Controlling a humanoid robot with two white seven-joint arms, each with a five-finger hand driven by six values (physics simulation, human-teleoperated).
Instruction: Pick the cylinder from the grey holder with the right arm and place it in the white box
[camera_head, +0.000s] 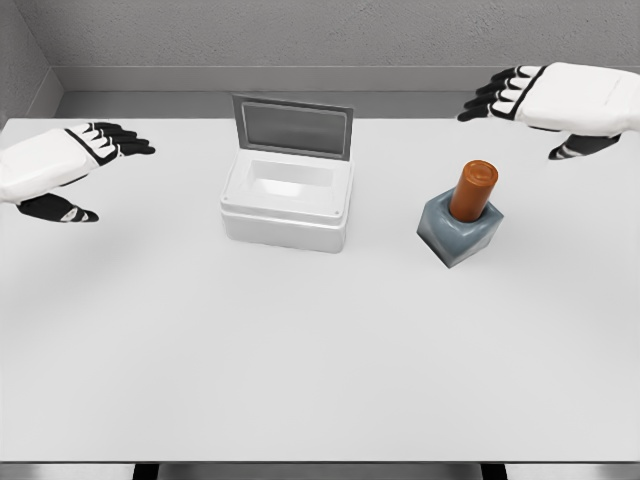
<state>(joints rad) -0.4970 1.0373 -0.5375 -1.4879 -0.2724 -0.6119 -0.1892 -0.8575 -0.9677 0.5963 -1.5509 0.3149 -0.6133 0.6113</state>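
Right robot hand (540, 105) hovers upper right, fingers spread wide, holding nothing. Below it, the orange cylinder (473, 190) stands nearly upright, tilted slightly right, in the grey holder (458, 232). White box (288, 205) sits centre, lid open, on the white counter (320, 360); left robot hand (65, 165) spread at far left; grey wall behind.

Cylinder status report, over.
Both robot hands open, left, right. Orange cylinder upright in grey holder. White box lid open. Path clear.

Even, bright light over a white table (320, 380).
Soft faint shadows beneath objects; render sharp throughout, no glare, slight darkening toward the back wall (300, 40).
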